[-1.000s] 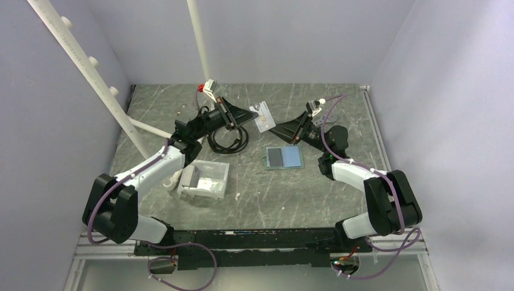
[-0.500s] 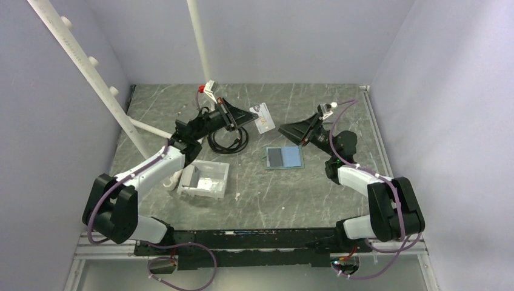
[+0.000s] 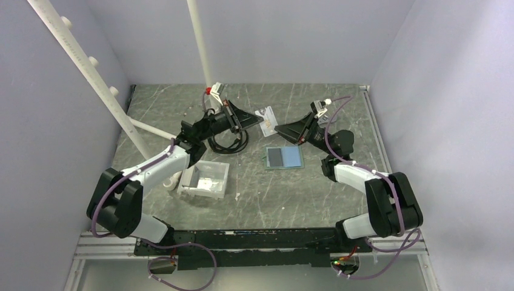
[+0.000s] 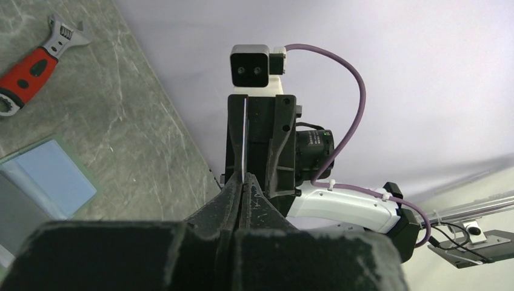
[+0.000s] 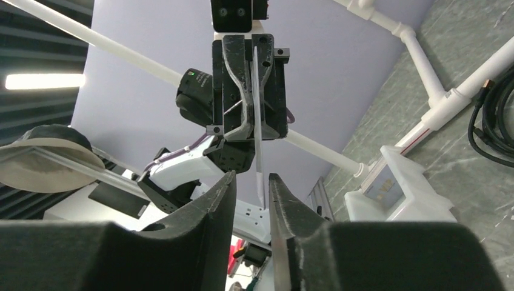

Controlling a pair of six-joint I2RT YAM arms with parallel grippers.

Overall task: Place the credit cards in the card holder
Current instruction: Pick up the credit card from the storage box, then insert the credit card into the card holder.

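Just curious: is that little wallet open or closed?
Open: the card holder lies spread flat, grey and blue inner halves showing.

card holder (image 3: 284,157): flat on the table (image 3: 273,194), pretty much the middle, a touch right of centre
tray (image 3: 225,176): left of the card holder, well apart, more toward the near-left corner
cable (image 3: 229,145): behind the tray, left of centre, toward the far edge
pipe (image 3: 151,128): runs in from the left edge toward the cable
card (image 3: 265,119): up off the table, behind the card holder, with the left gripper (image 3: 251,120) on its left and the right gripper (image 3: 279,128) on its right
wrench (image 4: 33,65): on the table past the card holder, over on the right-edge side
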